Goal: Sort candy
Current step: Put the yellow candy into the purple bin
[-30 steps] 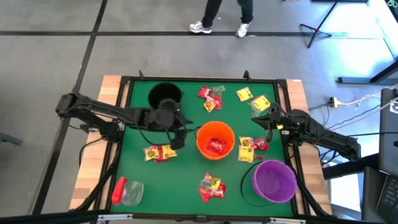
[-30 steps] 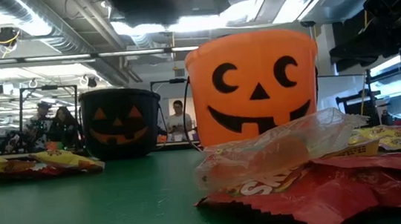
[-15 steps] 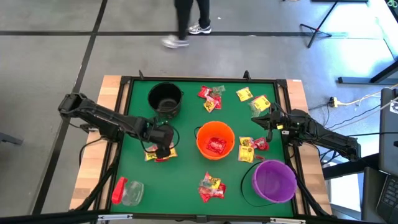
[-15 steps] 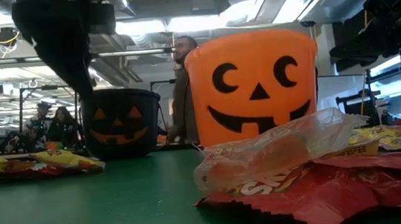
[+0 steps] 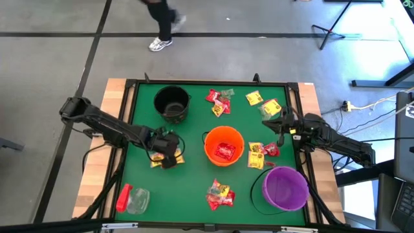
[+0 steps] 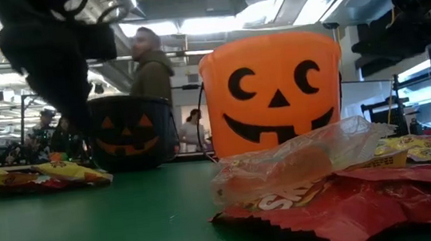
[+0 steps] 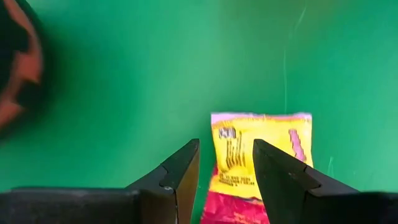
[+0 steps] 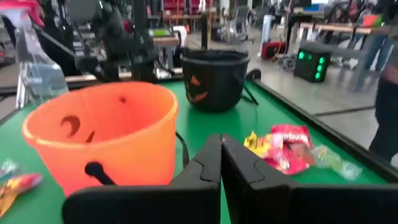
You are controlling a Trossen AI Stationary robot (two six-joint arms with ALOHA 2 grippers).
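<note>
Now the left gripper (image 7: 225, 168) hangs open over a yellow candy packet (image 7: 258, 149) near the table's (image 5: 194, 188) left edge. It could grab the red packet (image 7: 239, 208) too, since they touch. The right gripper (image 5: 282, 124) waits shut by the right edge.

The green bench (image 5: 194, 181) is carrying three buckets: a black bucket (image 5: 172, 103) near the far edge, an orange bucket (image 5: 224, 146) in the middle with red candy lying inside, and a purple bucket (image 5: 286, 188) toward the near right corner. The left gripper (image 5: 165, 155) is hanging over a small heap of yellow and red candy (image 5: 157, 158) left of the orange bucket. The right gripper (image 5: 283, 127) is waiting near the right edge. A red-capped clear jar (image 5: 131, 199) is lying at the near left corner. A person (image 5: 160, 22) is walking on the floor beyond the bench.
</note>
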